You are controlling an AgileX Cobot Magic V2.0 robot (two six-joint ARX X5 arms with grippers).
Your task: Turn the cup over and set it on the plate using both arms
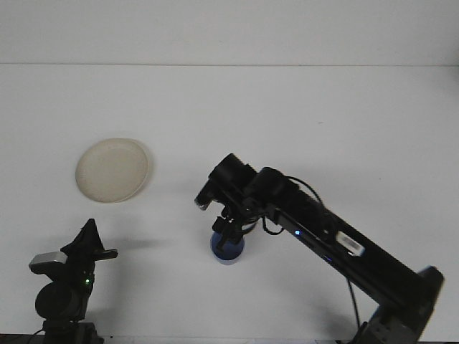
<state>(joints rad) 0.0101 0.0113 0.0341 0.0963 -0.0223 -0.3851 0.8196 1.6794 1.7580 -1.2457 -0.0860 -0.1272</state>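
White tabletop (pixel 301 122) fills the view, pale wall behind it. Starting at the far left, the left gripper (pixel 87 240) sits parked at about eight o'clock in the picture, low near the front edge, fingertips pointing up and away; whether those fingers are parted or closed, I cannot tell. Up from it, at nine o'clock, lies the cream plate (pixel 112 170), flat on the table and well apart from everything else. Moving toward centre, here is the blue cup (pixel 227 249), standing on the table just below the middle. The right gripper (pixel 229 231) is down on top of it, the cup at six o'clock from the wrist, dark fingers reaching into the rim area; grasping or loose, cannot tell. The right arm (pixel 344 247) stretches away to five o'clock.
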